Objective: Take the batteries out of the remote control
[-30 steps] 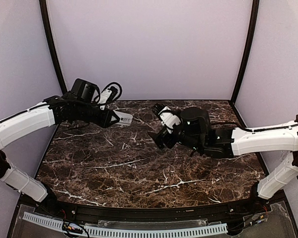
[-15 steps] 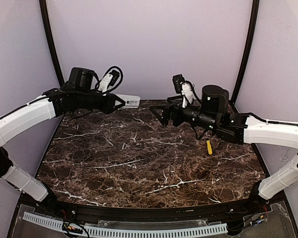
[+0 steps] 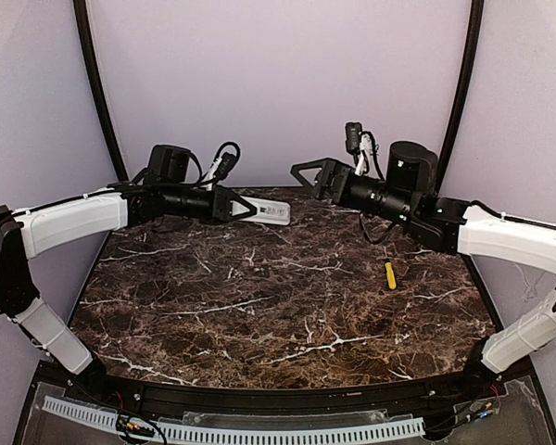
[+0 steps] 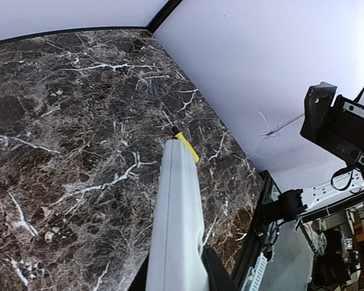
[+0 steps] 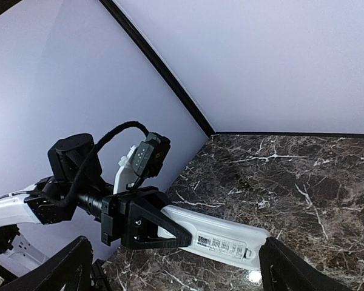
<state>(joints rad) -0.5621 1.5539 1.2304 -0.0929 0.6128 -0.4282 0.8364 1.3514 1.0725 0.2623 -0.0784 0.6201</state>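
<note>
My left gripper (image 3: pixel 258 209) is shut on one end of the white remote control (image 3: pixel 272 212) and holds it level in the air over the back of the table. In the right wrist view the remote (image 5: pixel 227 241) shows a face with a printed label, and its free end points towards my right gripper. My right gripper (image 3: pixel 309 178) is open and empty, raised, a short way right of the remote's free end; its fingers (image 5: pixel 59 270) stand wide apart. In the left wrist view the remote (image 4: pixel 179 212) runs out from my jaws. No batteries are in view.
A yellow stick (image 3: pixel 389 275) lies on the dark marble table (image 3: pixel 259 315) at the right, also seen past the remote's tip in the left wrist view (image 4: pixel 188 147). Pale walls and black corner posts (image 3: pixel 100 102) close the back and sides.
My left gripper has carried the remote to the right, towards the middle. My right gripper has risen off the table and swung back, facing the remote, uncovering the yellow stick.
</note>
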